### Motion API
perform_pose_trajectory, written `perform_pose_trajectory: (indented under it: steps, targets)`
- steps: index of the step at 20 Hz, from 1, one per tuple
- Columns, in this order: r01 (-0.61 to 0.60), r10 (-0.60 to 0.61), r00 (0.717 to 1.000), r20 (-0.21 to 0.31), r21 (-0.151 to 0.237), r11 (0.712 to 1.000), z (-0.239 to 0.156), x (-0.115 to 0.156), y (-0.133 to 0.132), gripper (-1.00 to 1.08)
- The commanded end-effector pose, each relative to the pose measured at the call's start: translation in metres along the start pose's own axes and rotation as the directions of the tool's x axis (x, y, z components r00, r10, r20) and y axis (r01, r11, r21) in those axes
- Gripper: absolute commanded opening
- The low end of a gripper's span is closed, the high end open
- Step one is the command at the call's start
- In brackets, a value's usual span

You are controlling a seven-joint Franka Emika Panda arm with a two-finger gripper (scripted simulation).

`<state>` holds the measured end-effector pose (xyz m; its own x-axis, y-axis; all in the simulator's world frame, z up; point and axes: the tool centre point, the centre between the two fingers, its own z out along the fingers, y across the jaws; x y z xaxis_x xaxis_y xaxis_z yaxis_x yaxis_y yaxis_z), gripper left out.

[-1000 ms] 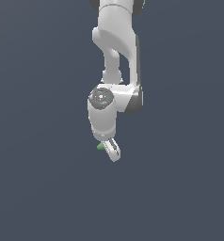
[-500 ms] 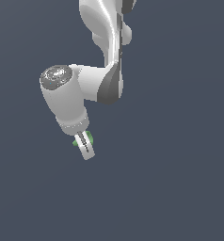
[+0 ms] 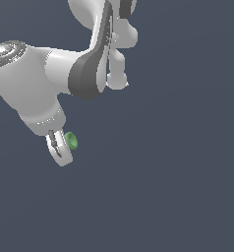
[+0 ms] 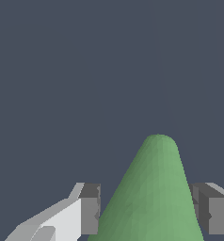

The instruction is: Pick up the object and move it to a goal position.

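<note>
Pincer [image 3: 61, 149] of mine grips the green cone [image 4: 154, 197], which sits between both fingertips [image 4: 89, 209], round end [image 3: 72, 141] protruding sideways.

Green cone-like object [image 3: 71, 141] sits gripped between the pincer's [image 3: 60, 147] fingers.
</note>
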<state>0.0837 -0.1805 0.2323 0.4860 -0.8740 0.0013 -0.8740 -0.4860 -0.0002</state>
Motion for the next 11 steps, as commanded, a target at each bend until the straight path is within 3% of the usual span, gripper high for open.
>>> perform_pose_trajectory:
  steps: [1, 11]
  targets:
    - [0.001, -0.001, 1.000, 0.001, -0.001, 1.000, -0.007, 0.008, 0.001, -1.00]
    - [0.001, -0.001, 1.000, 0.001, 0.000, 1.000, -0.018, 0.021, 0.003, -1.00]
